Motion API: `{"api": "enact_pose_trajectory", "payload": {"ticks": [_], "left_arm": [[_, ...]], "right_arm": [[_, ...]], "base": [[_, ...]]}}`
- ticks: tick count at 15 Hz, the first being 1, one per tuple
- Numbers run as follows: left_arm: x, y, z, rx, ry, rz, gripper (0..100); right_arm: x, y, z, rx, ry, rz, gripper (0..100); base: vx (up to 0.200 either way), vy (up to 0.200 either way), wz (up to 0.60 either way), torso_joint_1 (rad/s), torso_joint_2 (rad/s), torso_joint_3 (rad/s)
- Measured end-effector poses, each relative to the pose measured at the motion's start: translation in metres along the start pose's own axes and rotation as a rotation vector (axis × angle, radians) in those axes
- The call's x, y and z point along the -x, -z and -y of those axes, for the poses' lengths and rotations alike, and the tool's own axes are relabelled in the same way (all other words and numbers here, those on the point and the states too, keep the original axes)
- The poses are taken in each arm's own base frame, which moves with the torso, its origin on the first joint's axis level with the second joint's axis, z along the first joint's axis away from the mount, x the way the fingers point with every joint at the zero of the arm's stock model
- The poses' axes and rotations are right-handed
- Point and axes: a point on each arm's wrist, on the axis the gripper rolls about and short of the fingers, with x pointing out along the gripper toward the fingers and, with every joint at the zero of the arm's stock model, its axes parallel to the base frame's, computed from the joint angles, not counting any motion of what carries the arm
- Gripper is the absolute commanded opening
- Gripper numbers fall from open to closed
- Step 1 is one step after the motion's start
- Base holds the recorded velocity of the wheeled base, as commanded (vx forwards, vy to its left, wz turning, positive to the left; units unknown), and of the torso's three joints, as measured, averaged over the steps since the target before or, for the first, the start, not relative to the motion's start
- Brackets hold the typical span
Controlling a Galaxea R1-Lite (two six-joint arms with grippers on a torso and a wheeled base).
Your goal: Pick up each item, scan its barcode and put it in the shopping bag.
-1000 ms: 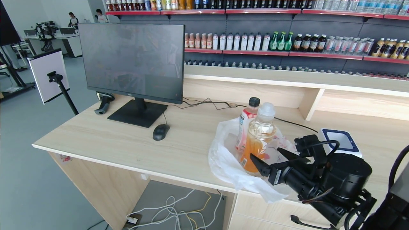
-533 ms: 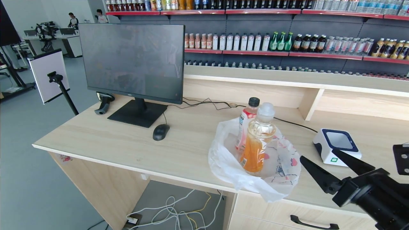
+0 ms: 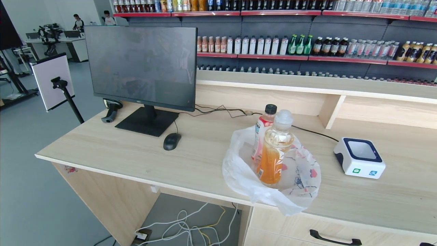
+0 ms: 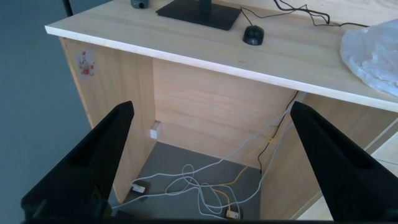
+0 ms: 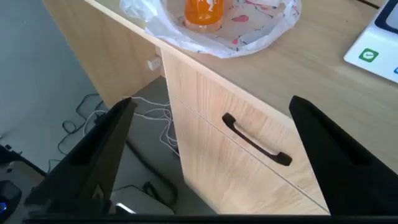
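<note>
Head view: a pale wooden counter [image 3: 119,150] carries a dark monitor [image 3: 141,65], with a black mouse [image 3: 171,140] just in front of its stand and a handheld scanner [image 3: 110,111] at its far left corner. Shelves [image 3: 307,56] of drinks line the wall behind. The shopping bag [image 3: 239,171], thin white plastic with its mouth gaping upward, sits near the counter's front edge. Two bottles stand upright in it: an orange drink bottle [image 3: 275,150] in front and a black-capped bottle [image 3: 264,128] just behind. The white barcode scanner [image 3: 359,158] lies near the bag on the robot's right, apart from it.

Left wrist view: the left gripper [image 4: 211,106] has its fingers spread wide with nothing between them. It is held out in front of the counter, facing its front edge and the open space under it, where loose cables [image 4: 205,186] lie on the floor. The bag is up on the counter, well apart, with the counter's edge between.

Right wrist view: the right gripper [image 5: 212,100] is likewise spread and empty, facing the black drawer handle [image 5: 256,148]. The bag with the orange bottle sits above the drawer front.
</note>
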Motion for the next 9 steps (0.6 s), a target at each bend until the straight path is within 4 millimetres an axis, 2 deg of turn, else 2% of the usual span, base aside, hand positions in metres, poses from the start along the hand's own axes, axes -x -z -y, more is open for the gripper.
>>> {"api": "enact_pose_trajectory", "payload": {"ticks": [2, 4, 6, 9], "left_arm": [[0.0, 0.0, 0.0, -0.002, 0.0, 0.0, 100], [0.0, 0.0, 0.0, -0.002, 0.0, 0.0, 100], [0.0, 0.0, 0.0, -0.002, 0.0, 0.0, 100], [0.0, 0.0, 0.0, -0.002, 0.0, 0.0, 100]], "right_arm": [[0.017, 0.017, -0.001, 0.018, -0.215, 0.056, 100], [0.024, 0.024, 0.001, -0.018, -0.292, 0.116, 100], [0.026, 0.026, 0.001, -0.041, -0.213, 0.135, 100], [0.023, 0.026, -0.005, -0.065, 0.134, 0.085, 100]], "base": [[0.0, 0.0, 0.0, 0.0, 0.0, 0.0], [0.0, 0.0, 0.0, 0.0, 0.0, 0.0], [0.0, 0.0, 0.0, 0.0, 0.0, 0.0], [0.0, 0.0, 0.0, 0.0, 0.0, 0.0]]}}
